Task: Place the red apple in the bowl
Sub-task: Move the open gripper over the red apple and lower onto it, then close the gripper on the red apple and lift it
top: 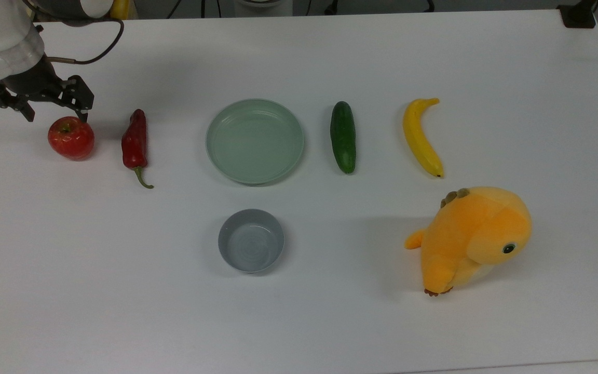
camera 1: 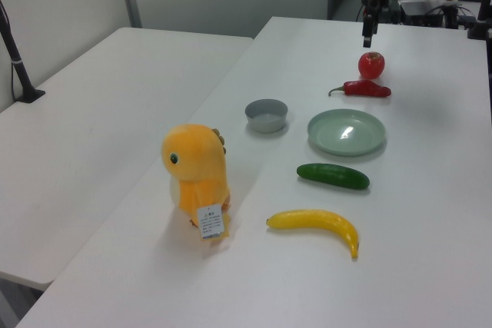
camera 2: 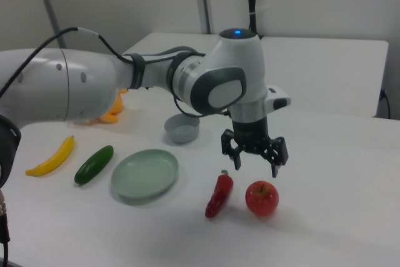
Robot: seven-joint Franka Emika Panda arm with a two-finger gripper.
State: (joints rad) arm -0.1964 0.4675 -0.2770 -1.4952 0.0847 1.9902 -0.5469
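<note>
Top view: approach step. The gripper (top: 55,111), jaws spread wide and holding nothing, hovers just beyond the red apple (top: 70,137) at the table's (top: 330,322) far left. Next: centre over it, descend, close, then carry to the bowl (top: 251,240), near centre.

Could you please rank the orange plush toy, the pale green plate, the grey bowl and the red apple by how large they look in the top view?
1. Orange plush toy, though it stands taller, nearer the camera.
2. Round pale green plate.
3. Small grey bowl.
4. Glossy red apple, somewhat narrower than the bowl.
</note>
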